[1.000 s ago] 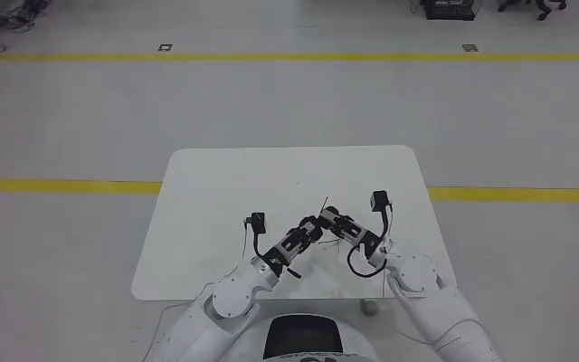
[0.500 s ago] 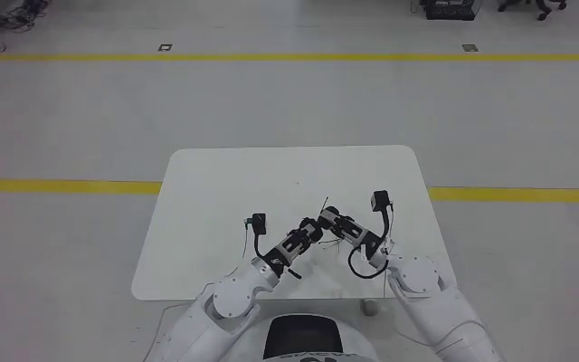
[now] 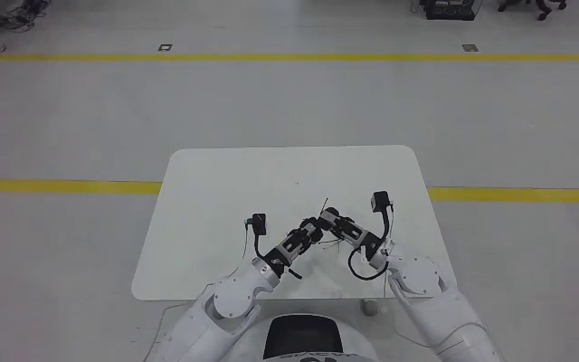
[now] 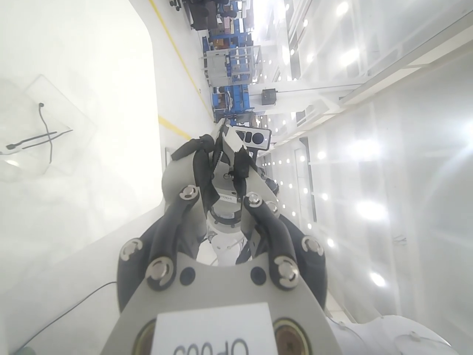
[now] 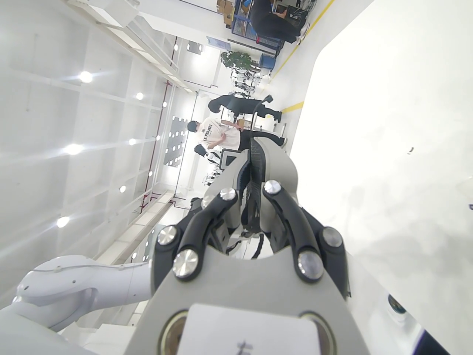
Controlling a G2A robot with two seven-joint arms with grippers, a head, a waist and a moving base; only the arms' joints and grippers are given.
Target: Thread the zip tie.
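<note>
The white desk (image 3: 217, 181) (rounded corners) stands on a grey floor (image 3: 289, 100) with yellow lines (image 3: 271, 57). Above it the right pincer (image 5: 251, 145) clamps the thin black zip tie (image 3: 325, 206); the left pincer (image 4: 221, 132) has its tips slightly apart.

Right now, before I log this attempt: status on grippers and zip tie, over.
Right gripper shut on zip tie. Left gripper slightly open, facing it above table. Bagged ties lie aside, not in the way.
</note>
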